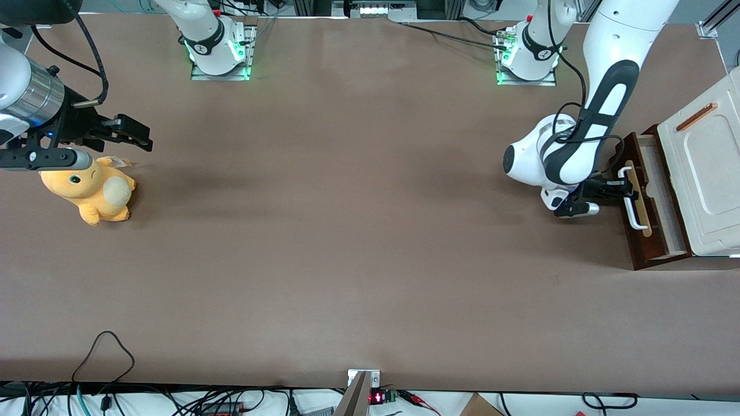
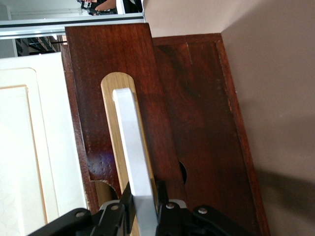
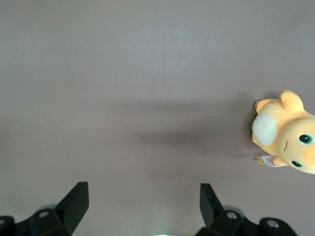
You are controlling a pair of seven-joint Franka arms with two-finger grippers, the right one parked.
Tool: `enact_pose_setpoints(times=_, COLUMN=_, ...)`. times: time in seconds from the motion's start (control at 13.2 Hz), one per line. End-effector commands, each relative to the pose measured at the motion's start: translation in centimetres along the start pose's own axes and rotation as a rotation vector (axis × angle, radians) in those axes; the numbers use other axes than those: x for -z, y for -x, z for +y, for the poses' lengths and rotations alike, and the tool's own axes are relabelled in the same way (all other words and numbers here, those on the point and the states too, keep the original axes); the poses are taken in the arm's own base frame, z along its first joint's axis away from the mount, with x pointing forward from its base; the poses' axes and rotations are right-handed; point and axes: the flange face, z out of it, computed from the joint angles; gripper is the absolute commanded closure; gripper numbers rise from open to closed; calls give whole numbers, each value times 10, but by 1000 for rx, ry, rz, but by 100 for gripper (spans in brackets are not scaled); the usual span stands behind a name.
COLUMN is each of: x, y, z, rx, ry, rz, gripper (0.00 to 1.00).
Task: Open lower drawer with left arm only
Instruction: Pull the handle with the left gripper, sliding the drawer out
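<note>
- my left arm (image 1: 601,110) is glossy white plastic with a black inlay stripe.
- my gripper (image 1: 620,186) is matt black, closed on the white bar handle (image 2: 135,162), which looks smooth with a satin sheen.
- the lower drawer (image 2: 192,123) front is dark brown wood, polished, grain showing; its handle strip (image 2: 114,132) is light tan wood.
- the cabinet top (image 1: 708,167) looks smooth, cream-white.
- the table (image 1: 347,231) is matt brown.
- the toy (image 1: 95,190) is soft orange plush.
</note>
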Motion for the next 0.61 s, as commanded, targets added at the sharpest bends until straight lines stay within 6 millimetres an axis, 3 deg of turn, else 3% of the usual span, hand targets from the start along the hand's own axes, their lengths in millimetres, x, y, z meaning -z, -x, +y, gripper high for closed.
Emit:
enact_pose_setpoints(times=0.0, x=44, y=-26, z=-9, rx=-10, ry=16, rz=116, gripper=100)
enact_pose_setpoints(times=0.53, x=68, y=-28, z=-7, rx=-6, ry=40, rz=134, gripper=100)
